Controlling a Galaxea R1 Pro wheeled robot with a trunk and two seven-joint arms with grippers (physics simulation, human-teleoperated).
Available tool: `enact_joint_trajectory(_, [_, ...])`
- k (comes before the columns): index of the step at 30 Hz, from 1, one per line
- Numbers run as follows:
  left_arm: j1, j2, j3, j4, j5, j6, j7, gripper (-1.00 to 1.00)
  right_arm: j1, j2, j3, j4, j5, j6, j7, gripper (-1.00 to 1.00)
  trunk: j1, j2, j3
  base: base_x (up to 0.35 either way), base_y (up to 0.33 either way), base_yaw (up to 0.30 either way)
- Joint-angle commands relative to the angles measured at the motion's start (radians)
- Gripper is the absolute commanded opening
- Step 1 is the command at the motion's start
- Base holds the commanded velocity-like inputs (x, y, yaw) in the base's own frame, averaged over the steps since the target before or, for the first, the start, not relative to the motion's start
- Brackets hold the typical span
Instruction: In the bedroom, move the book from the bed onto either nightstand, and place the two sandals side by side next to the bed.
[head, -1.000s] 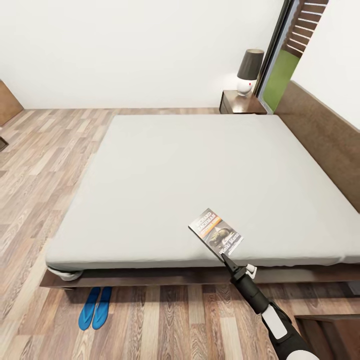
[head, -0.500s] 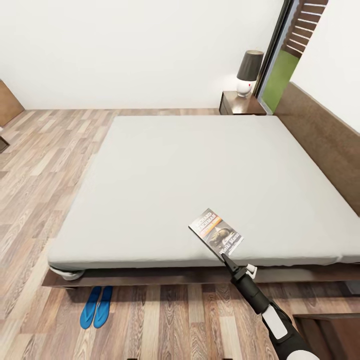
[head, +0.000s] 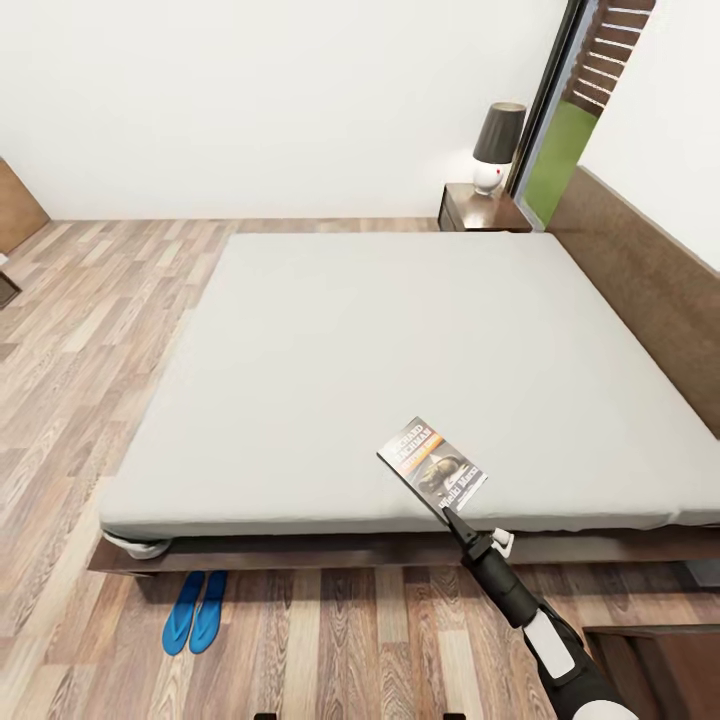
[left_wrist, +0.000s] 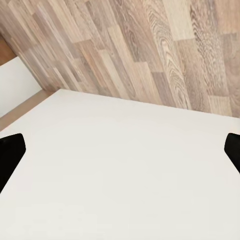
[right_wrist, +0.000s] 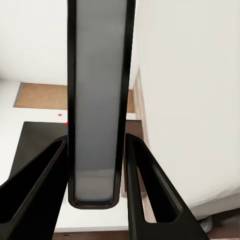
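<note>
My right gripper (head: 447, 513) is clamped on the book (head: 432, 465), held edge-on between my fingers (right_wrist: 145, 180) above the bed (head: 330, 350), near its front edge. My left gripper (left_wrist: 120, 150) is spread wide over pale mattress. Two sandals (head: 196, 610) lie side by side on the floor (head: 70, 330) at the bed's near corner. The nightstand (head: 483, 207) stands beyond, by the headboard (head: 640, 270), a lamp (head: 497, 142) on top.

White "Richard Bachman" lettering on the book (head: 432, 465) cover, above an orange band; lower lettering unreadable
</note>
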Motion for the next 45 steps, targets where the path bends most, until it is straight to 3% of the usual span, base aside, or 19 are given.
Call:
enact_joint_trajectory(1, [0.0,0.0,-0.007,0.0,0.01,-0.006,0.0,1.0,-0.001,0.001,-0.002,0.0,-0.003,0.009,0.003,-1.0,-0.004,0.006,0.002,0.0,0.0,0.0])
enact_joint_trajectory(30, [0.0,0.0,-0.006,-0.002,0.009,-0.004,-0.003,1.0,-0.001,-0.001,-0.001,0.001,-0.003,0.009,0.006,-1.0,-0.114,0.209,0.093,0.0,0.0,0.0])
enact_joint_trajectory(45, [-0.001,0.0,-0.006,-0.003,0.009,-0.003,-0.014,1.0,-0.001,-0.001,-0.002,0.001,-0.003,0.009,0.006,-1.0,-0.114,0.209,0.093,0.0,0.0,0.0])
